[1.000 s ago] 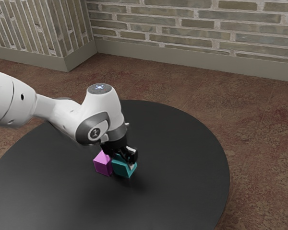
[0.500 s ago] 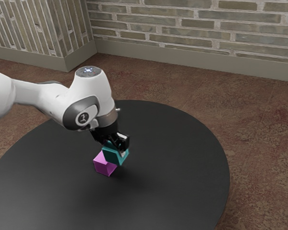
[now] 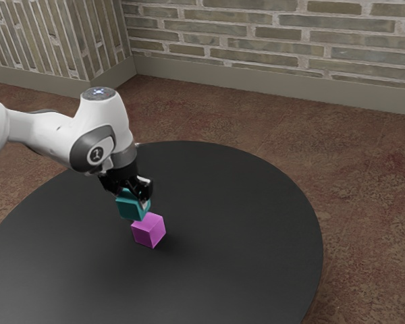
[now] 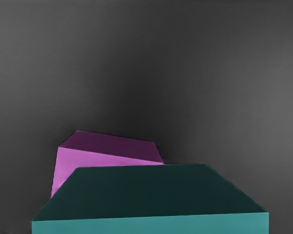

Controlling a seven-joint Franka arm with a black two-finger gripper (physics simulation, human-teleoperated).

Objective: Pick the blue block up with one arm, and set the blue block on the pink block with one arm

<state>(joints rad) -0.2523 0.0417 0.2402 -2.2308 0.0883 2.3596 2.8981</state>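
Now gripping the blue block [image 3: 131,206] just over the pink block [image 3: 148,231]

Right now my hand [image 3: 133,198] is closed on the blue block, with one black finger on each of two opposite sides. The block hangs under my hand, off the round black tabletop [image 3: 256,223]. It sits tilted, with one corner pointing down.

Seen from the exterior view, the blue block is a little above the pink block and toward that view's left. Its lower corner overlaps the pink block's top edge there. I cannot tell whether the two touch. The pink block rests flat on the tabletop near its middle, and a soft shadow lies on the tabletop toward the exterior view's right of it.

My arm [image 3: 47,135] comes in from the exterior view's left and bends down at the wrist to the hand.

From the wrist view, the blue block [image 4: 151,204] is close under my hand. It hides the nearer part of the pink block [image 4: 88,158], whose far edge and one side show beyond it. Past both blocks lies the dark tabletop [image 4: 185,73].
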